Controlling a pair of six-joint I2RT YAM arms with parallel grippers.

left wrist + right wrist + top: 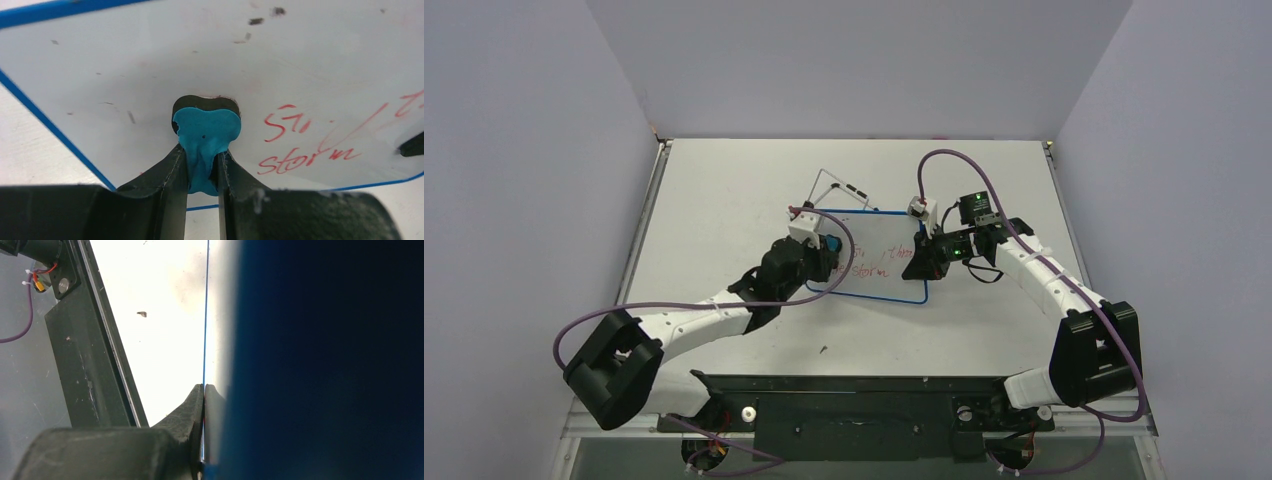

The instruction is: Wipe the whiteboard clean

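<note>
Now the whiteboard, mid-table, seems pinched at its right edge by the right gripper, while the left gripper squeezes the soft eraser, which may twist loose mid-wipe.

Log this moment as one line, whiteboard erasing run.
left tool: shut on eraser, eraser against whiteboard | right tool: shut on whiteboard edge | red writing: right of eraser, unerased

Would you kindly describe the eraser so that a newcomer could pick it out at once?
Mid-table is the blue-rimmed whiteboard. At its left side, the left arm's fingers pinch the eraser, pressed against the board. It is the only turquoise block, black-padded, beside red writing.
</note>
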